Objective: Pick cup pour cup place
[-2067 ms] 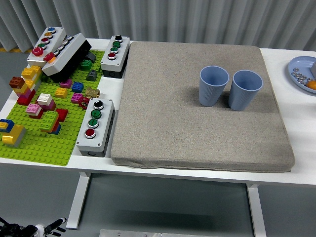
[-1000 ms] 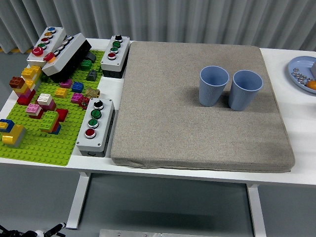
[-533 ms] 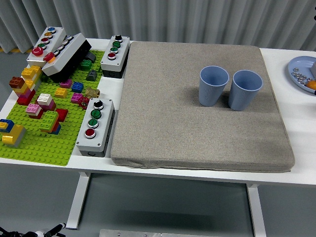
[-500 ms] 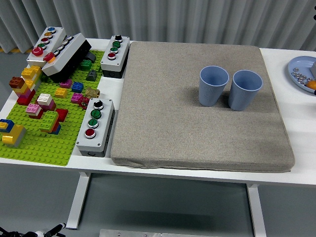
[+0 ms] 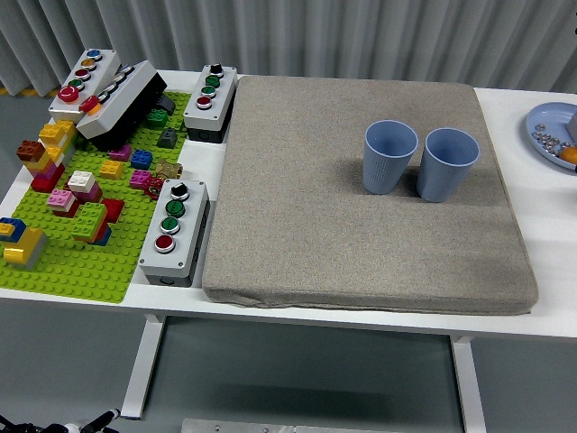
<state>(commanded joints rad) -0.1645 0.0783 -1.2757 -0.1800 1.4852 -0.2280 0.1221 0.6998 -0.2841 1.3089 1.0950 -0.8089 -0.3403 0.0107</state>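
Observation:
Two light blue ribbed cups stand upright and side by side on the right half of a grey fabric mat (image 5: 315, 225): the left cup (image 5: 389, 158) and the right cup (image 5: 447, 164), almost touching. I cannot see into either cup well enough to tell if it holds anything. No hand is near them. A small piece of my left hand (image 5: 93, 420) shows at the bottom left corner, below the table's edge. My right arm is out of view.
A green baseplate (image 5: 54, 266) with several coloured bricks fills the table's left. Grey button boxes stand by the mat's left edge (image 5: 174, 230), at the back (image 5: 210, 101) and far left (image 5: 86, 81). A blue plate (image 5: 548, 135) with small items sits at the right edge.
The bit of my left hand at the bottom left corner has sunk lower, so less of it shows. The cups have not moved.

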